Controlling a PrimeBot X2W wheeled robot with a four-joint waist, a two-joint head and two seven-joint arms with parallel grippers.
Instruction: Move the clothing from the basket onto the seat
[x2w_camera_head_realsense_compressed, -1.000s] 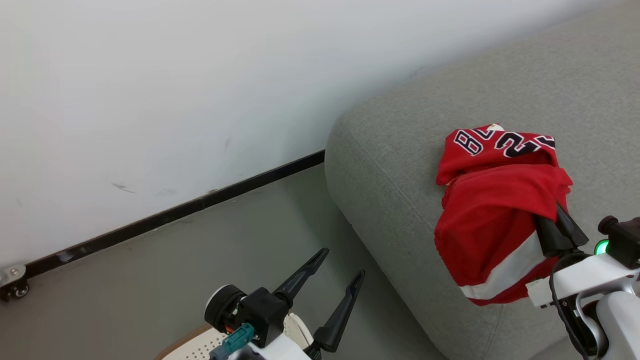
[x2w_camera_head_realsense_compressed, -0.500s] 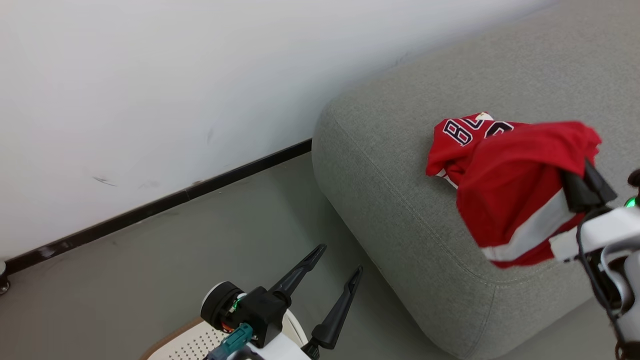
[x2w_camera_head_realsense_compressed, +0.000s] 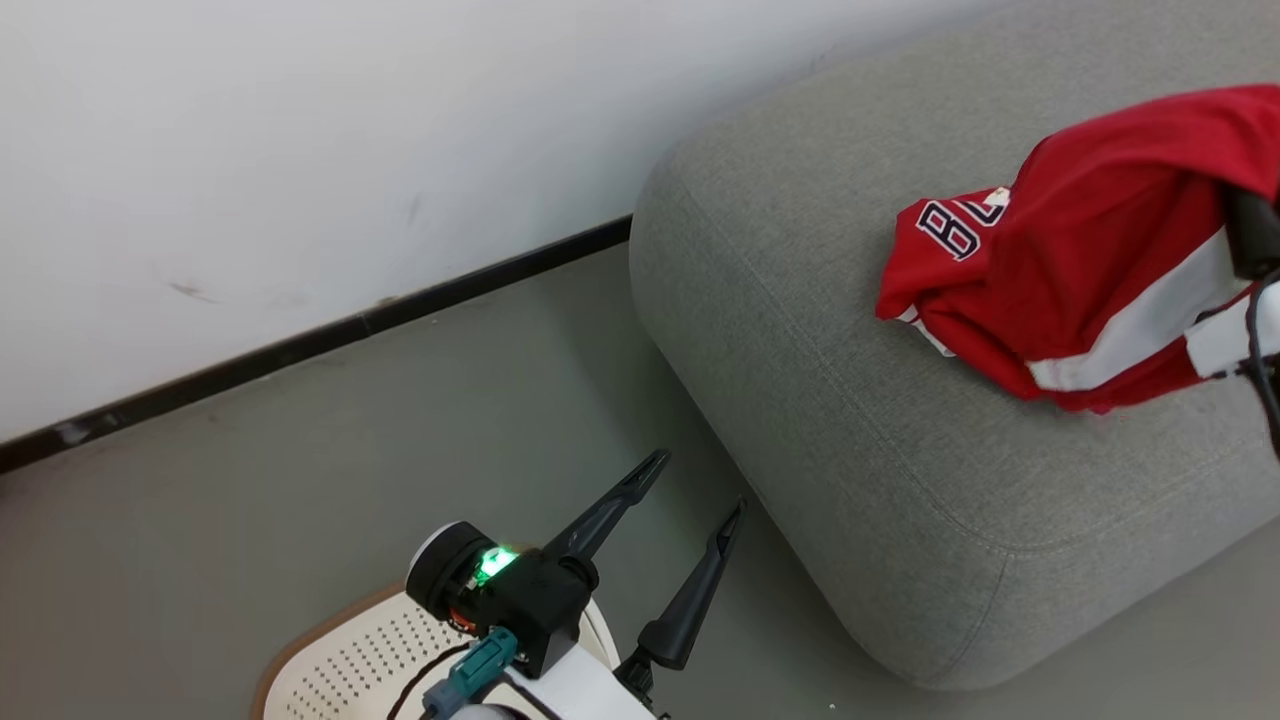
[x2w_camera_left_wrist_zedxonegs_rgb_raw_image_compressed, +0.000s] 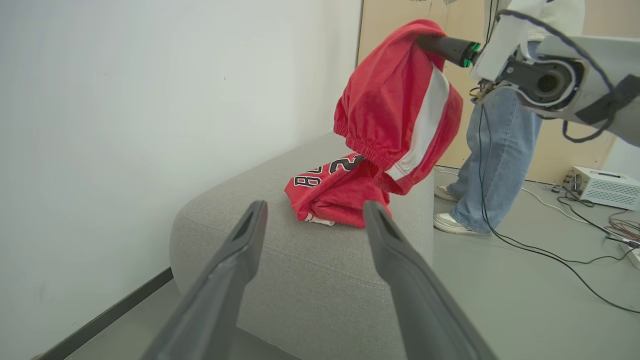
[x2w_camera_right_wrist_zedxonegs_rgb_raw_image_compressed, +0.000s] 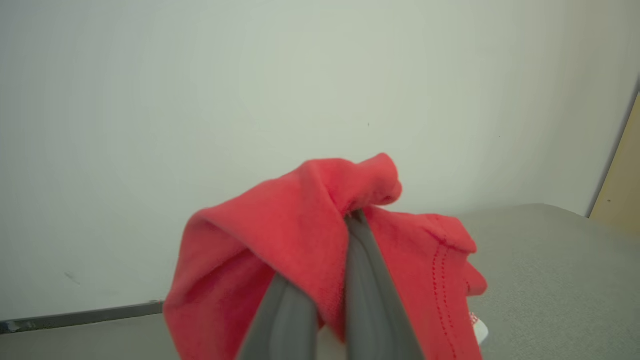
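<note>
Red clothing (x2w_camera_head_realsense_compressed: 1090, 260) with white stripe, grey woven seat (x2w_camera_head_realsense_compressed: 850, 420), cream perforated basket (x2w_camera_head_realsense_compressed: 340, 660)

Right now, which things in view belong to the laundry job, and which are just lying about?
Job: red shorts, clamped in the right gripper; red jersey on the grey seat; laundry basket; open left gripper.
Lying about: white electronics box, floor cables, a person in jeans.
</note>
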